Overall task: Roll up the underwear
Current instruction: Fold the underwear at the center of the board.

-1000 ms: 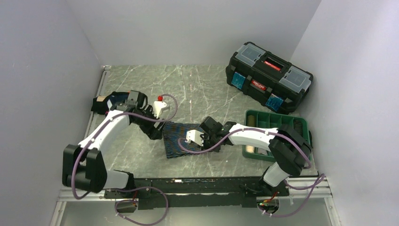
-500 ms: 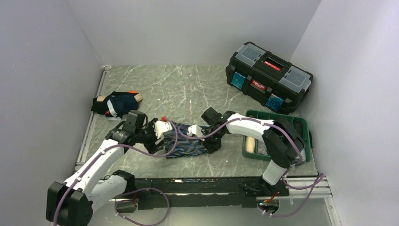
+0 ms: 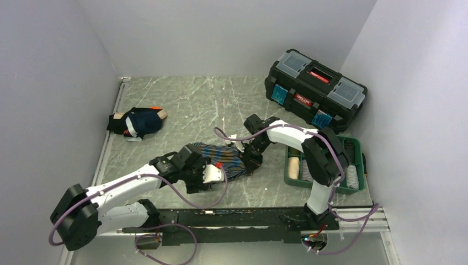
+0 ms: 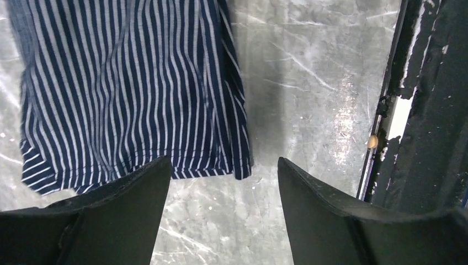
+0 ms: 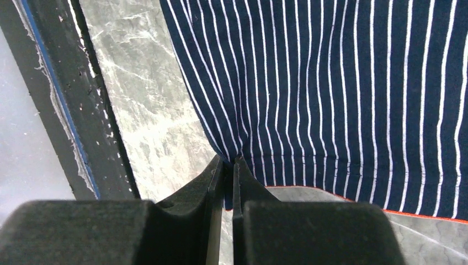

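two arms work over one marbled table (image 3: 182,102). one navy striped underwear (image 3: 223,156) with thin white stripes lies roughly flat near the table's middle, towards the near edge, between the two claws. the left gripper (image 3: 214,175) is released, its two fingers spread wide and low over the near hem of the cloth; in the left wrist view the left gripper (image 4: 223,165) frames one corner of the striped underwear (image 4: 127,83), with nothing between its fingers. the right gripper (image 5: 229,164) is clenched on the edge of the striped underwear (image 5: 342,94), and the cloth puckers at its tips. one bundle of dark underwear (image 3: 138,122) sits well apart at the far left; how many pieces it holds i cannot tell. one black toolbox (image 3: 314,91) stands at the far right, with one green tray (image 3: 356,148) in front of it.
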You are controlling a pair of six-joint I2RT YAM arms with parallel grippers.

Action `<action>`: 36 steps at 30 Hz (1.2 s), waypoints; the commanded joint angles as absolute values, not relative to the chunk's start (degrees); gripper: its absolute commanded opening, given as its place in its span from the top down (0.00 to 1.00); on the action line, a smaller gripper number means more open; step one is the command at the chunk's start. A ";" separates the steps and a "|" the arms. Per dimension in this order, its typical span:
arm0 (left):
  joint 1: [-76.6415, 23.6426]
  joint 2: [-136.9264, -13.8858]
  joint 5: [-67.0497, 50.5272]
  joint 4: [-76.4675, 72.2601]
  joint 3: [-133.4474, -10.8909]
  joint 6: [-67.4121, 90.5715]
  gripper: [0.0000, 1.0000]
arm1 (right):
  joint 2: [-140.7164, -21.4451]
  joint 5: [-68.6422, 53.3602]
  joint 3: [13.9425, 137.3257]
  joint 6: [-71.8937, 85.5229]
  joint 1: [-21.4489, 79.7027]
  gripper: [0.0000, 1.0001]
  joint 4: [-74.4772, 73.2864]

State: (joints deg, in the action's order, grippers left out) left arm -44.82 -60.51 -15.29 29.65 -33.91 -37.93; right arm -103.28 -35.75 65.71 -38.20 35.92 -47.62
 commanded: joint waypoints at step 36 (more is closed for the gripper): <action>-54.67 -71.40 -13.36 33.66 -34.61 -36.58 1.00 | -100.33 -42.74 60.61 -42.79 36.20 1.00 -55.24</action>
